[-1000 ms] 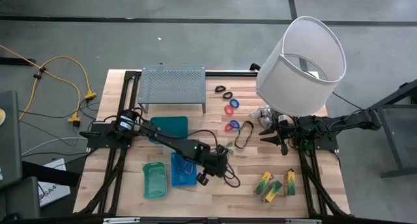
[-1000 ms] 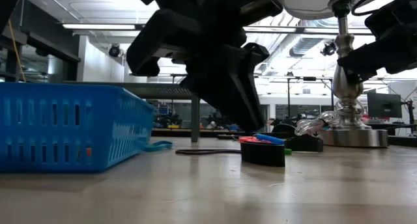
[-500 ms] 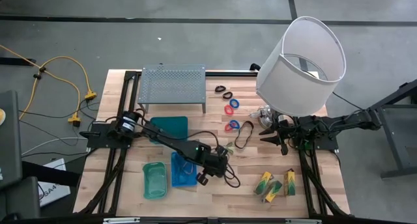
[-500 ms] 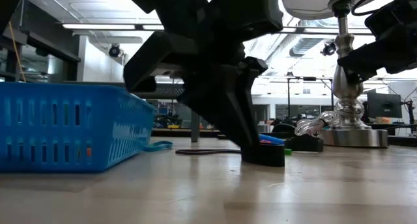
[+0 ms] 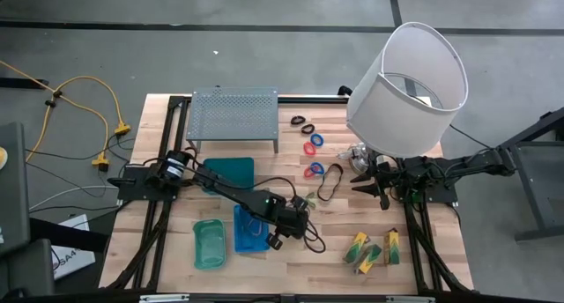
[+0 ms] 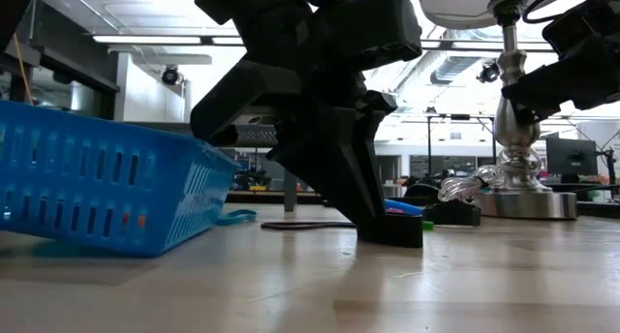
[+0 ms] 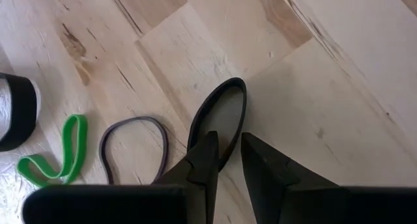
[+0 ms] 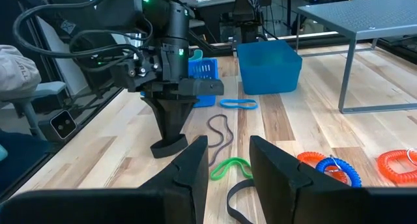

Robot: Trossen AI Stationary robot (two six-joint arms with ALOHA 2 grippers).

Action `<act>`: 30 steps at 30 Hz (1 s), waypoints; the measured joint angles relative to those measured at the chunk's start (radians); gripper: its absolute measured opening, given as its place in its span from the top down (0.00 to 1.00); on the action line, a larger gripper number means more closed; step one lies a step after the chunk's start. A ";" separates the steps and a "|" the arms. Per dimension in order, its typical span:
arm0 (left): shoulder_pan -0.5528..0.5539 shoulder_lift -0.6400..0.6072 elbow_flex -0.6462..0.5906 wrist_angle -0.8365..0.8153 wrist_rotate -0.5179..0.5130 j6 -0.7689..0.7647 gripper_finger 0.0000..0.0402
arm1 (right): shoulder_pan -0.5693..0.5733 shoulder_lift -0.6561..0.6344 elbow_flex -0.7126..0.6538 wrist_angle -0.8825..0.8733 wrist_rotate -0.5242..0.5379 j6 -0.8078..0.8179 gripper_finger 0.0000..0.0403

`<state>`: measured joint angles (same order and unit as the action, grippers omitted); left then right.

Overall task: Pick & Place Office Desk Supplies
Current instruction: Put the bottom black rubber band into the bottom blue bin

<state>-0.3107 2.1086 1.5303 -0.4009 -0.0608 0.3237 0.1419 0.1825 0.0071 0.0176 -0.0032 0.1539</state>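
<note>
At mid-table, beside the blue basket (image 5: pixel 248 232), the left gripper (image 7: pixel 225 160) stands tip-down on the wood, its fingers narrowed around one side of a black loop (image 7: pixel 220 114) lying flat there. To do this step well, the rim should be seated firmly between both fingers before lifting straight up, clear of the basket's wall, which shows tilted in the low view. Whether the fingers truly clamp the band is hard to make out. The right gripper (image 8: pixel 228 160) waits by the lamp (image 5: pixel 406 88), fingers parted, nothing between them.
</note>
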 joint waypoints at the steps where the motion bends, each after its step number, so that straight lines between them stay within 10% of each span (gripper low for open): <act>1: 0.000 0.000 0.000 0.000 0.000 0.000 0.85 | 0.000 0.000 0.000 0.000 0.000 0.000 0.75; 30: 0.000 0.000 0.000 -0.003 0.000 -0.010 0.99 | 0.000 0.000 0.000 0.000 0.000 0.000 0.75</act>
<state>-0.3103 2.1087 1.5303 -0.4042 -0.0613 0.3136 0.1421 0.1825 0.0067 0.0177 -0.0032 0.1535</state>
